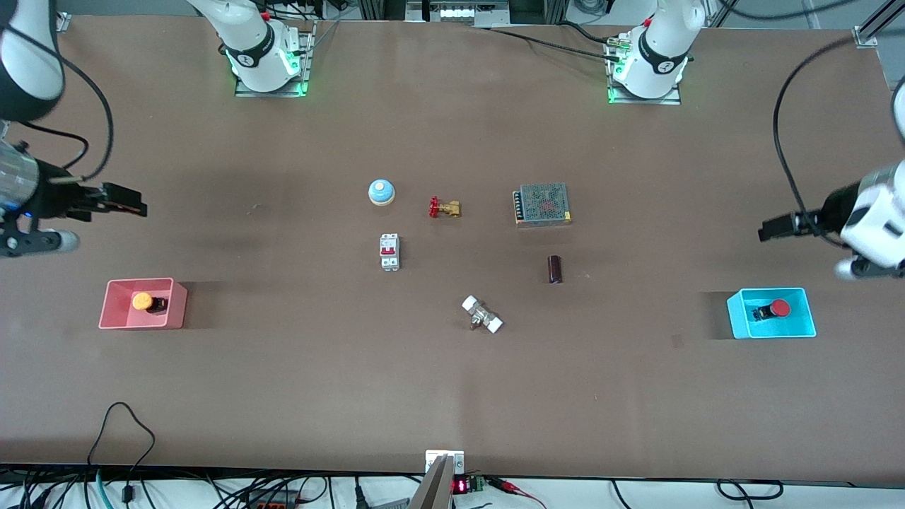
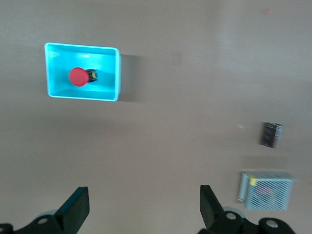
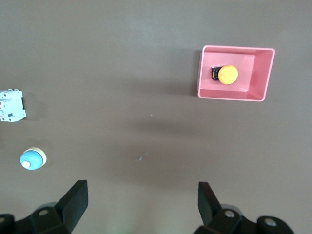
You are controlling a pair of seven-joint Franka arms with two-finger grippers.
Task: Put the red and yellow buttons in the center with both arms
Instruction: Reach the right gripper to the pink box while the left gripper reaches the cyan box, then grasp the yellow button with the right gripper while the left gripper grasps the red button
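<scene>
Tabletop [image 1: 452,396], brown and matte, carrying every item; its center is not yet holding either button. Left arm [image 1: 661,49] and right arm [image 1: 247,42] are both hanging above their own ends of the table. Left gripper [image 2: 145,207], over bare table near the cyan bin [image 1: 739,322], is showing its fingers spread wide and holding nothing. Right gripper [image 3: 143,204], over bare table near the pink bin [image 1: 113,318], is likewise gaping wide and empty. Red button [image 1: 776,308] is lying inside the cyan bin at the left arm's end; yellow button [image 1: 145,302] is lying inside the pink bin at the right arm's end. Grey power supply [image 1: 542,204], blue dome bell [image 1: 381,191], white circuit breaker [image 1: 389,252], white-capped fitting [image 1: 482,314], brass valve [image 1: 445,207] and dark cylinder [image 1: 555,269] are occupying the middle. Judged progress: nothing is done; both picks and both placements are remaining
</scene>
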